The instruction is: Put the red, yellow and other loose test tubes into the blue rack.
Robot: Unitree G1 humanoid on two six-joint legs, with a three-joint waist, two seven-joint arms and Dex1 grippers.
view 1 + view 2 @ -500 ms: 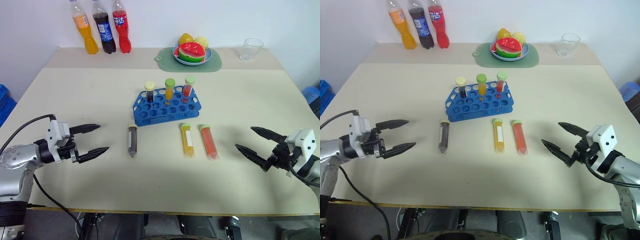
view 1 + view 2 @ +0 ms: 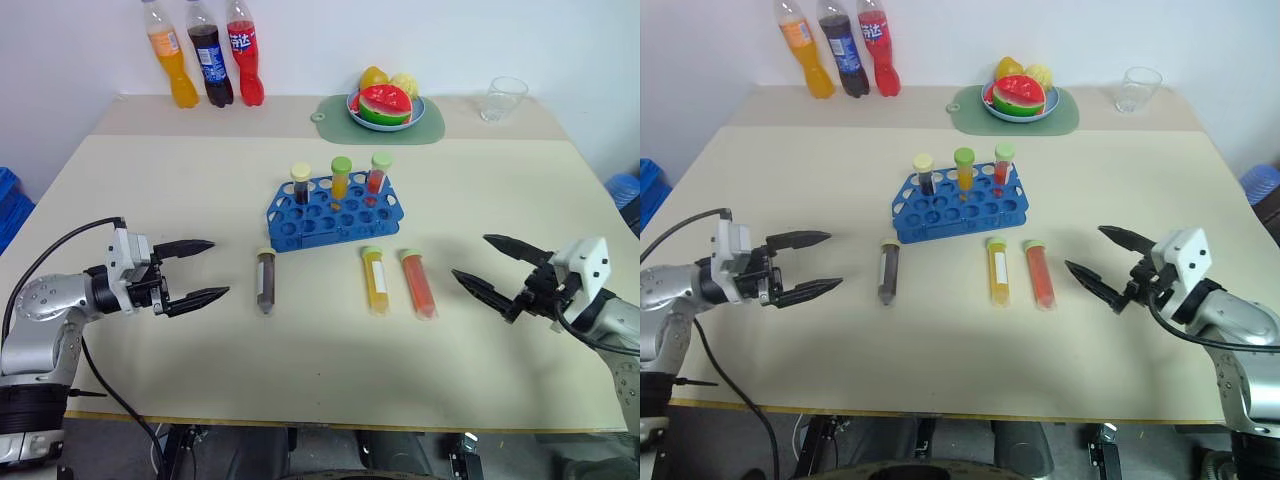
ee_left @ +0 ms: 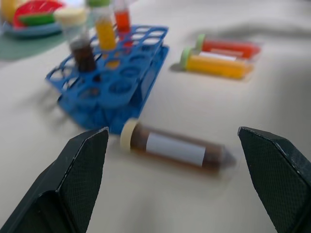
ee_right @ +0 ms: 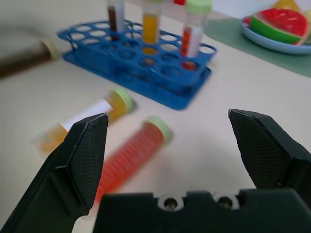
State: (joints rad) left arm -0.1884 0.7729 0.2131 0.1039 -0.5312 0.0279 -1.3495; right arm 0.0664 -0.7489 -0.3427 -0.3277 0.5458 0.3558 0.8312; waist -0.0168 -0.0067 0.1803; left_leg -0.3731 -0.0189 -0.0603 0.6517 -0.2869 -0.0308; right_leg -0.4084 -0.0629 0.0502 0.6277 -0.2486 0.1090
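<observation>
The blue rack stands mid-table with three capped tubes upright in its back row. In front of it three loose test tubes lie flat: a dark brown one with a cream cap, a yellow-orange one with a white label, and a red one. My left gripper hovers open to the left of the brown tube, apart from it. To the right of the red tube, my right gripper is open and holds nothing.
Three soda bottles stand at the back left. A fruit plate sits on a green mat at the back centre, with a clear cup to its right. Bare tabletop lies in front of the loose tubes.
Both grippers have moved inward toward the loose tubes, the right one also a little farther from the table's front edge. The tubes and rack have not moved.
</observation>
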